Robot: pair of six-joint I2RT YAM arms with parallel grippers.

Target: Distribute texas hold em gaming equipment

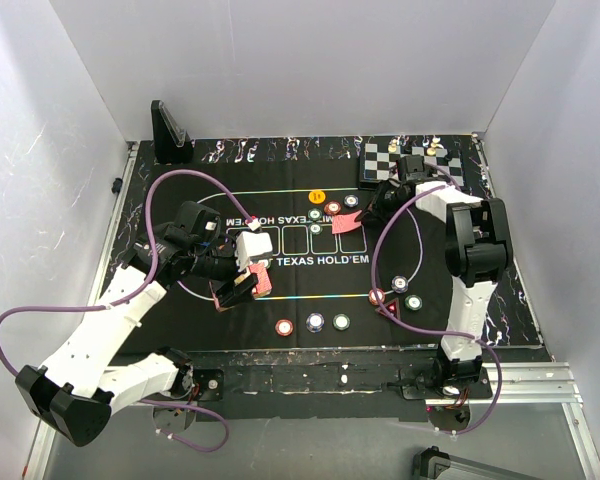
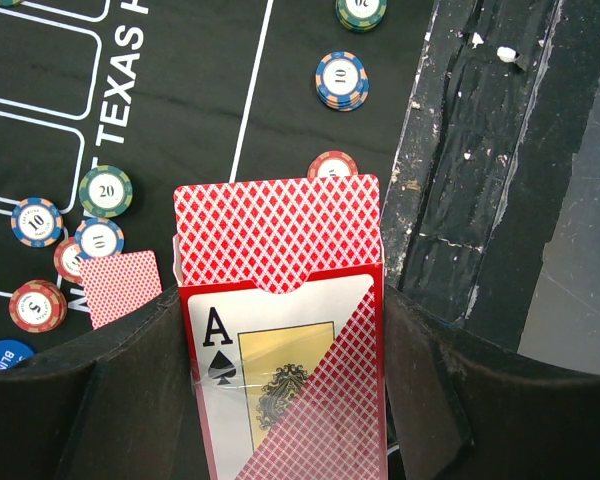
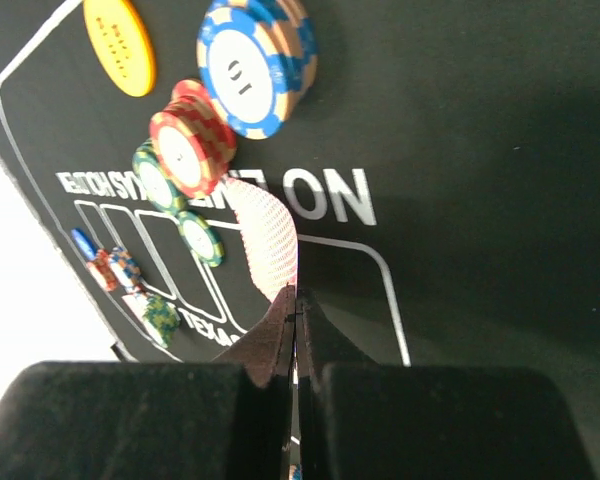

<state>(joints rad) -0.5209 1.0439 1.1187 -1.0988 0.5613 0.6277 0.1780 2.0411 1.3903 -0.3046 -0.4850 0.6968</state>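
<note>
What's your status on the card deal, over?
Left gripper: jaws shut on card box, deck showing. Right gripper: jaws shut on one red-backed card. Chip stacks close beside it.

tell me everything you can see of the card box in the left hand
The card box looks like glossy red-and-white cardboard, with an ace of spades on its face and a red lattice corner. Its top is open with a curved notch, and red-backed cards stick out of it. The left hand clamps it by both sides, black fingers against its edges, over the mat.
</note>
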